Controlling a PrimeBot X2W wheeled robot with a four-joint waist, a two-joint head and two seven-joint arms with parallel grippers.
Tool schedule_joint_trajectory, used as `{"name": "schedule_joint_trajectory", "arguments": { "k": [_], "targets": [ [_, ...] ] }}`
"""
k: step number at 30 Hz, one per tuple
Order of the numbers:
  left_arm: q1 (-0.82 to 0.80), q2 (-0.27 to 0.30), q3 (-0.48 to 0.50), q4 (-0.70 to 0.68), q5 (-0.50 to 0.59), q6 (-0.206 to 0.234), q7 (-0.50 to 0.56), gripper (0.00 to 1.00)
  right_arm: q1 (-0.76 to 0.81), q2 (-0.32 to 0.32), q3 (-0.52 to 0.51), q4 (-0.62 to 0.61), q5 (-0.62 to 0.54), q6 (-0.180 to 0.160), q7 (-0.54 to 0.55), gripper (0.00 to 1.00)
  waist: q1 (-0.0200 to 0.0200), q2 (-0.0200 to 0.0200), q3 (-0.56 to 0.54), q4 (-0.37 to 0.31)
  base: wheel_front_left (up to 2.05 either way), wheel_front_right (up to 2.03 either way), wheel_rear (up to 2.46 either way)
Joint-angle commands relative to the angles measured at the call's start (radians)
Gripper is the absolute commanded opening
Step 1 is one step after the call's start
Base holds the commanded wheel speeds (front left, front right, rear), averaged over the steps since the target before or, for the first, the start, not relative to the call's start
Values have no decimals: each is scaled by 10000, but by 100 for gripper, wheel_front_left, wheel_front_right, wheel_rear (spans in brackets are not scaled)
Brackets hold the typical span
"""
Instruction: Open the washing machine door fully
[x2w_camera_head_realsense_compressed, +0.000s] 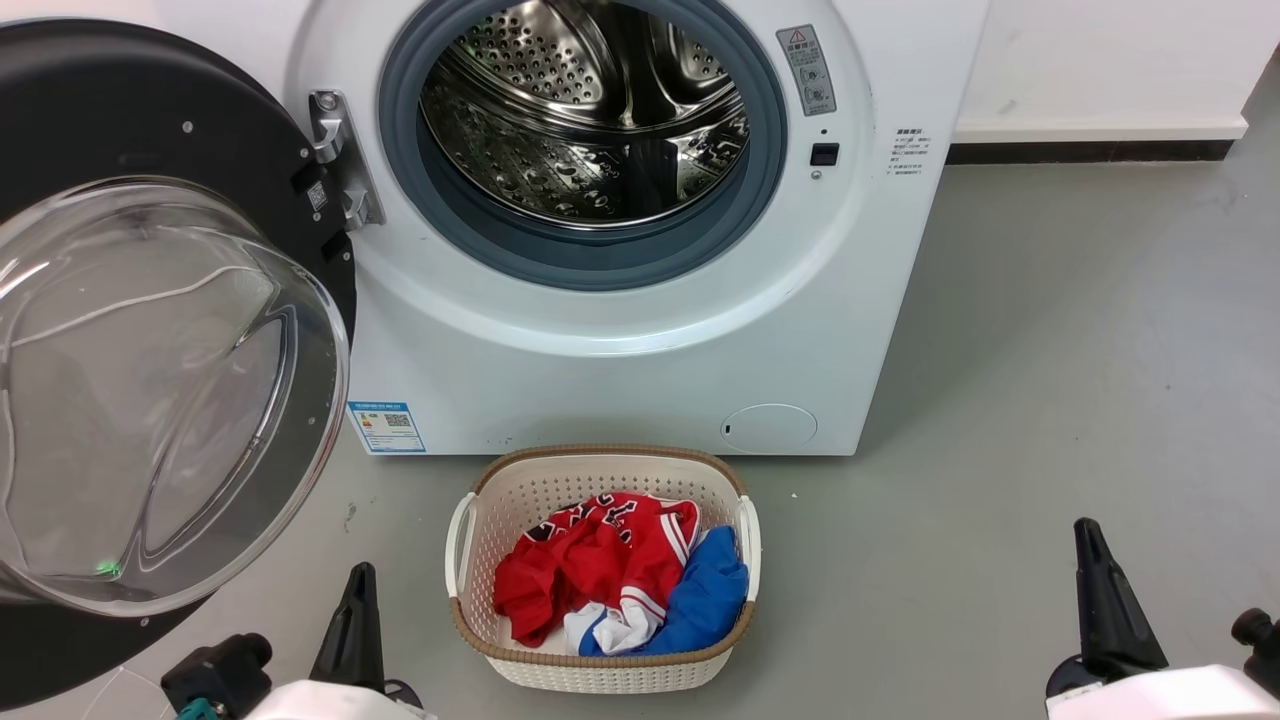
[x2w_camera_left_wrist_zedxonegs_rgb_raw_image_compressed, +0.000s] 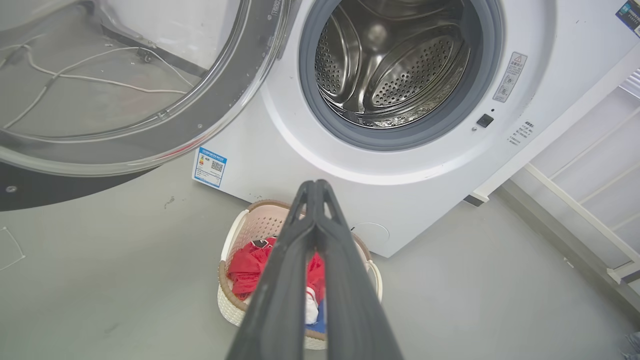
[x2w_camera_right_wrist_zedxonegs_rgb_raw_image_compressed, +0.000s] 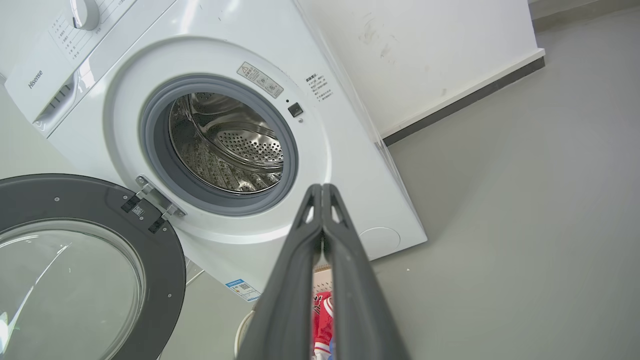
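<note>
Door (x2w_camera_head_realsense_compressed: 150, 400) hangs wide open left of washer (x2w_camera_head_realsense_compressed: 650, 350), drum exposed, looks basically done imo. Left gripper (x2w_camera_left_wrist_zedxonegs_rgb_raw_image_compressed: 315, 187) and right gripper (x2w_camera_right_wrist_zedxonegs_rgb_raw_image_compressed: 320, 189) both pinched together, empty, held up either side of basket (x2w_camera_head_realsense_compressed: 600, 455). If nudging more: push black rim, not glass, ease off at hinge stop.

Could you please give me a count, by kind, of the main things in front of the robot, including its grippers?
washing machine: 1
washing machine door, swung open: 1
laundry basket: 1
garments plainly showing in the basket: 2, the red garment and the blue garment
grippers: 2, the left gripper and the right gripper
Total: 7
</note>
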Motion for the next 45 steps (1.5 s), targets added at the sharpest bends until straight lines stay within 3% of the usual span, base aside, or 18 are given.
{"name": "schedule_joint_trajectory", "arguments": {
  "k": [1,20,45],
  "targets": [
    [-311,1,89,-79,-459,-66,94,0,-304,-105,8,-63,472,2,92,0,0,0,3,-2,0,0,0],
    [-800,-3,353,226,-3478,-301,798,0,-848,-174,-22,453,3364,1,736,0,0,0,39,-23,0,0,0],
    [-1255,-8,619,541,-6502,-547,1508,0,-1401,-185,-126,984,6183,2,1445,0,0,0,85,-50,0,0,0]
  ]
}}
